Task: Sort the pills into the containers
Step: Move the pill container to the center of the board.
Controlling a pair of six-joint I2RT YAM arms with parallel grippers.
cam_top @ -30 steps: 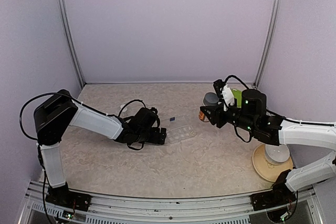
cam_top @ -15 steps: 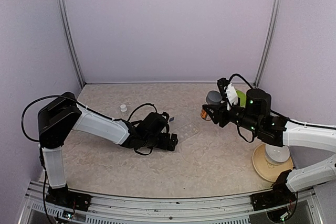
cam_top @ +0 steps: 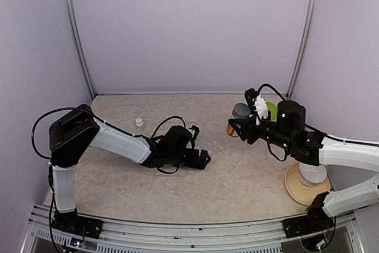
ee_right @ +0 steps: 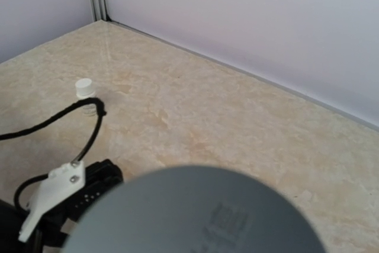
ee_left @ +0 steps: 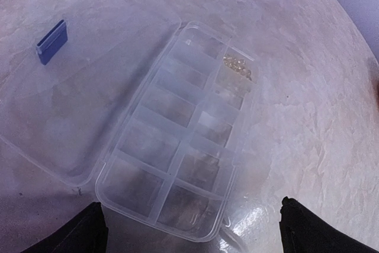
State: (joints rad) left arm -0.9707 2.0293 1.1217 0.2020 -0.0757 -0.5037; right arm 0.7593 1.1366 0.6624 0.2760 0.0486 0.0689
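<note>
The containers are the compartments of a clear pill box (ee_left: 183,128) (cam_top: 217,145) lying mid-table with its lid (ee_left: 71,99) folded open. A tiny dark blue piece (ee_left: 52,42) sits on the lid; I cannot tell whether it is a pill or the clasp. Tiny pale bits (ee_left: 237,67) lie in a far compartment. My left gripper (ee_left: 189,235) (cam_top: 204,159) is open, its fingertips (ee_left: 83,234) either side of the box's near end. My right gripper (cam_top: 238,125) hangs above the table to the box's right, shut on an orange bottle (cam_top: 229,129) with a grey cap (ee_right: 195,211) (cam_top: 240,111).
A small white-capped vial (cam_top: 139,122) (ee_right: 84,88) stands at the back left. A green plate (cam_top: 269,109) lies behind the right arm. A white bowl on a tan plate (cam_top: 311,177) sits at the near right. Walls close off three sides.
My left gripper has slid right up to the pill box, nudging and turning it slightly, and the vial has come into view. The right arm shifted slightly right, then held still.
</note>
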